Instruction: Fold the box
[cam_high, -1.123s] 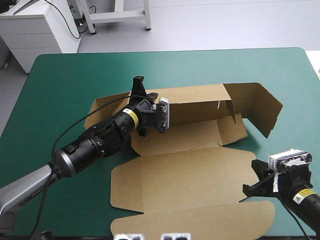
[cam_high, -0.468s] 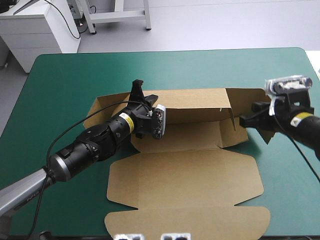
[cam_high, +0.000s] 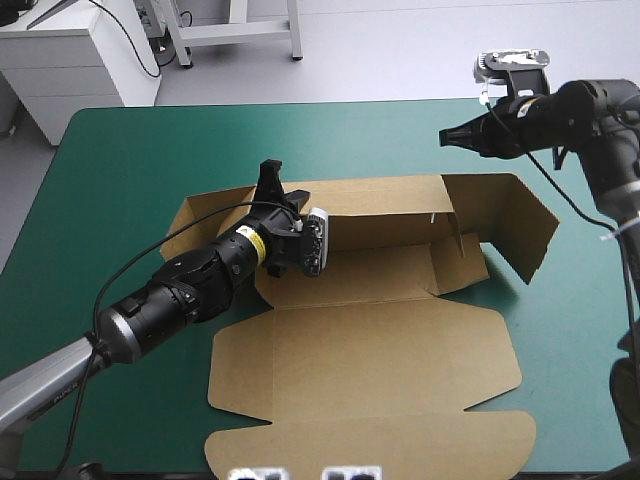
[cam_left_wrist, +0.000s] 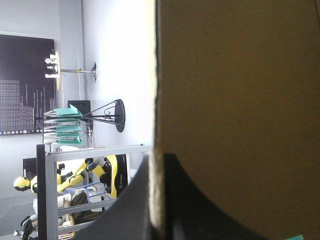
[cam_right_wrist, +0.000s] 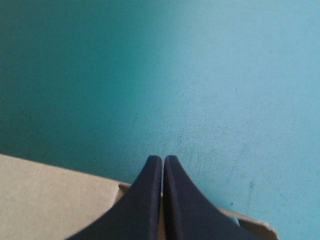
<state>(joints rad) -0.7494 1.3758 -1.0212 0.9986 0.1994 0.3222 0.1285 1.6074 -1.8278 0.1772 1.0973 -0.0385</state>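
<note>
Pinching the raised rear wall of the box (cam_high: 370, 350) near that wall's left end, the left gripper (cam_high: 270, 172) is clenched on the brown board. In the left wrist view the board's edge runs straight up from between the 2 black fingers (cam_left_wrist: 190, 200), which are all but closed on it. The board's broad face fills the space beside and ahead of the gripper on 1 side.

Behind that gripper, toward the table's left edge, a side flap (cam_high: 190, 222) of the box stands raised above the teal-green cover (cam_high: 130, 160). From the gripper the rear wall stands and runs rightward. The floor panel lies beside it on the near side, and the big lid panel lies flat beyond that, toward the table's near edge. At the wall's right end a second side flap (cam_high: 520, 225) stands tilted.

Farther right, the right gripper (cam_high: 447, 135) hangs above the table's far right part, apart from the box. Its 2 fingers (cam_right_wrist: 180, 200) are clenched together into 1 pointed arch with nothing between them. Bare teal-green cover lies ahead of their tips, and a strip of brown board shows under and beside their bases.
</note>
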